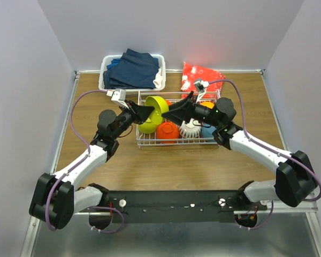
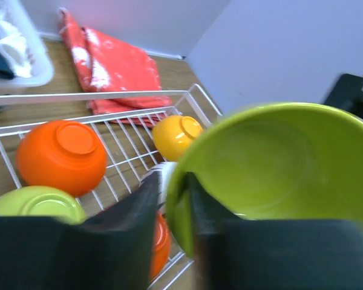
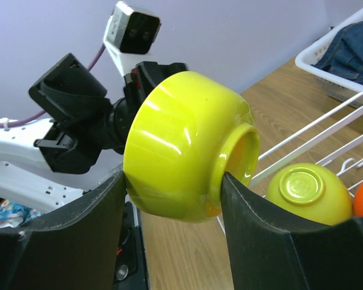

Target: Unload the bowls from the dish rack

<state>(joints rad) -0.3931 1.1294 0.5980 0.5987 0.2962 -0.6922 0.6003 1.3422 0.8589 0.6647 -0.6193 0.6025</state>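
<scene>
A lime green bowl (image 1: 156, 108) (image 2: 272, 163) (image 3: 175, 157) hangs on its side above the dish rack (image 1: 176, 143) (image 2: 127, 96) (image 3: 327, 130). My right gripper (image 1: 174, 111) (image 3: 172, 178) is shut on it, one finger at the rim and the other at the foot. My left gripper (image 1: 145, 112) (image 2: 172, 181) straddles the bowl's rim. Its inner finger touches and a sliver of gap shows at the outer one. Inside the rack are another lime green bowl (image 1: 147, 127) (image 2: 39, 202) (image 3: 302, 190), two red-orange ones (image 1: 167, 130) (image 2: 62, 157), a white striped one (image 1: 190, 129), a teal one (image 1: 207, 130) and a yellow-orange one (image 2: 176, 136).
A white plastic tub of dark blue clothes (image 1: 131, 71) stands at the back left behind the rack. A red patterned cloth (image 1: 200, 75) (image 2: 118, 66) lies at the back right. Walls close in the table at the back and on both sides.
</scene>
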